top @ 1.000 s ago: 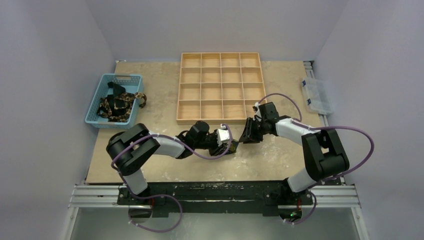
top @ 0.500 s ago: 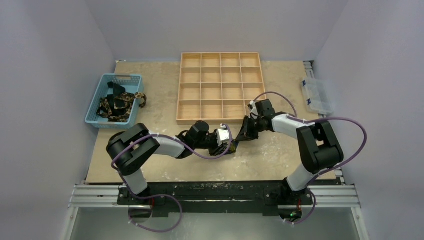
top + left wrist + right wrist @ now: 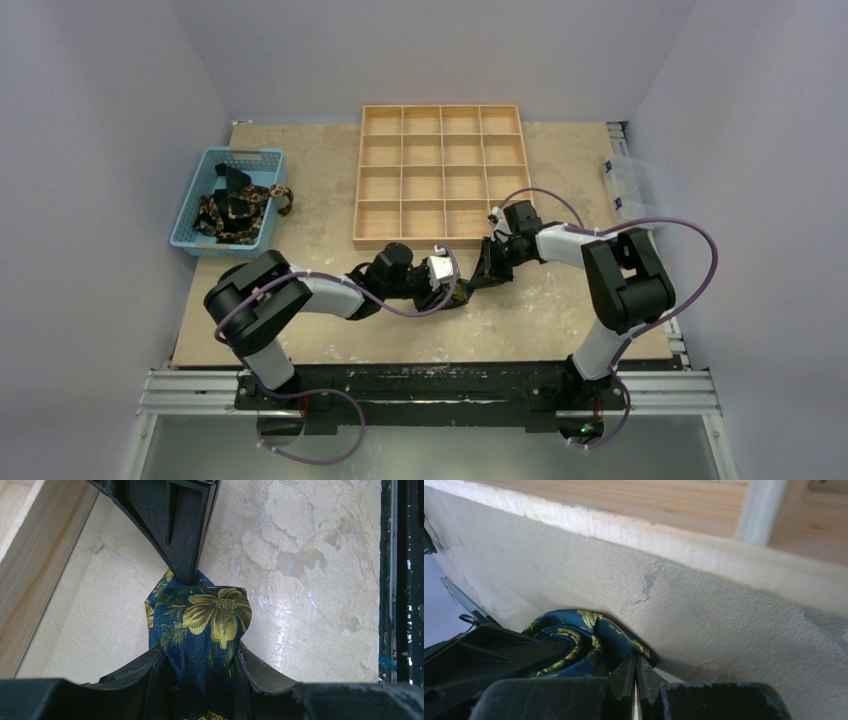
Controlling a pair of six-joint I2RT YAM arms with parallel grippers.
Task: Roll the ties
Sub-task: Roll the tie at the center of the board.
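Tie (image 3: 202, 625): dark navy fabric with a yellow-gold floral print. One large gold flower with leaves faces the left wrist camera. The fabric is bunched into a short, thick fold rather than lying flat. From the right wrist camera, curved layers show at its edge, wound over one another.

Location: the tie lies on the tabletop (image 3: 300, 200), just in front of the near edge of the wooden tray (image 3: 360, 180), between the two hands. It sits outside the tray, in none of its compartments.

Left hand (image 3: 200, 657): partly closed, gripping the tie. The fabric runs between both fingers and touches each on its inner side.

Right hand (image 3: 635, 676): fingers closed together, only a thin slit between the tips. The tips touch the far end of the fold, opposite the left hand. I cannot tell whether any fabric is caught between them.

In the overhead view both arms reach low toward the middle of the tabletop, and the hands nearly meet.

Other ties (image 3: 238, 210): dark with gold print, heaped loosely in a blue basket (image 3: 247, 155) at the left side of the tabletop, well apart from the hands.

Clear plastic box (image 3: 630, 192): at the right edge of the tabletop.
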